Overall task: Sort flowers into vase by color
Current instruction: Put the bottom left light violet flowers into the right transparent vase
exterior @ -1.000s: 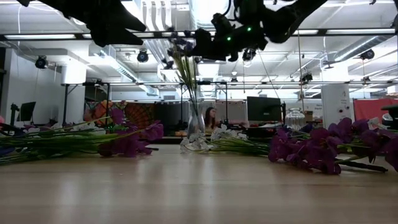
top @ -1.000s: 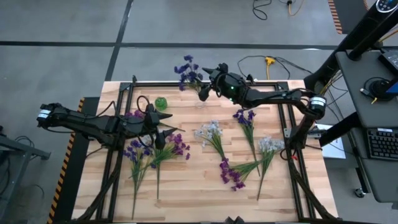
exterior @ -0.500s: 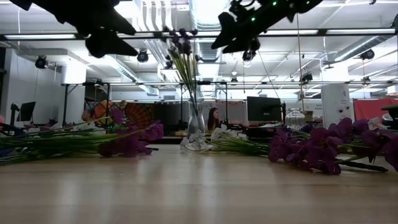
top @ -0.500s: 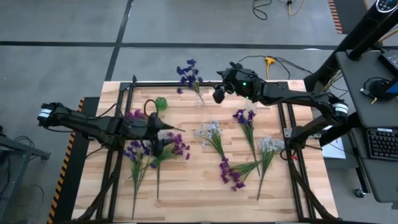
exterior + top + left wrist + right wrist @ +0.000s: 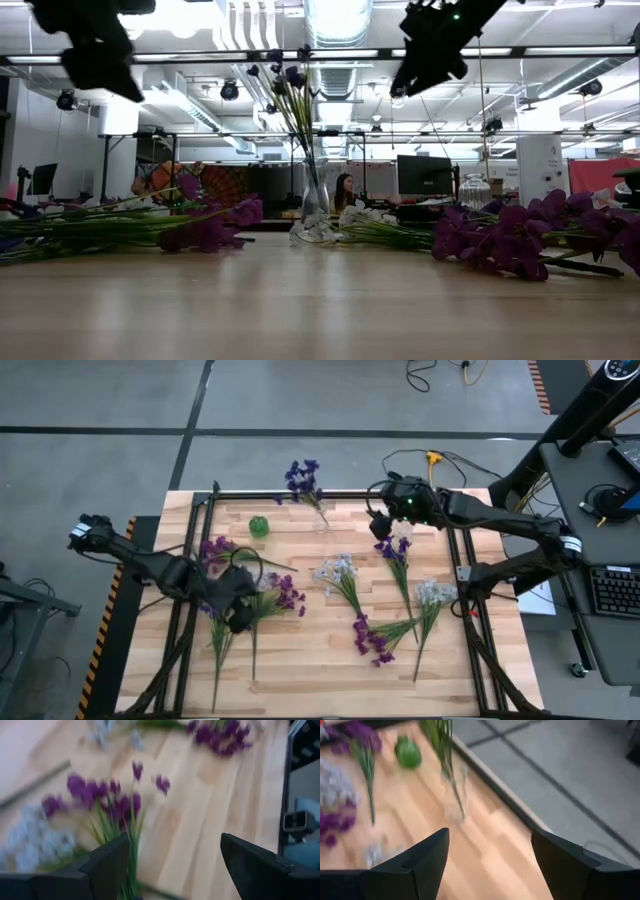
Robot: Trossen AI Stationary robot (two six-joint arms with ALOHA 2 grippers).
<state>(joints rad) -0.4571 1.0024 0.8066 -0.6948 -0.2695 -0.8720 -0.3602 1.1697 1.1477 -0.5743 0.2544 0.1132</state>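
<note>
An open-plan lab or office-workshop: exposed ceiling ducts and strip lights overhead, monitors on distant desks where a person sits, a grey concrete floor with trailing cables, and a wooden worktop framed by black rails

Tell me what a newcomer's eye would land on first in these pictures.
Probably the clear vase at the table's far edge, holding a bunch of dark blue-violet flowers. Next, the loose sprigs scattered across the wooden table: magenta-purple ones near the middle, whitish ones beside them. The open right gripper hangs right of the vase; the open left gripper hovers over the left-hand sprigs.
</note>
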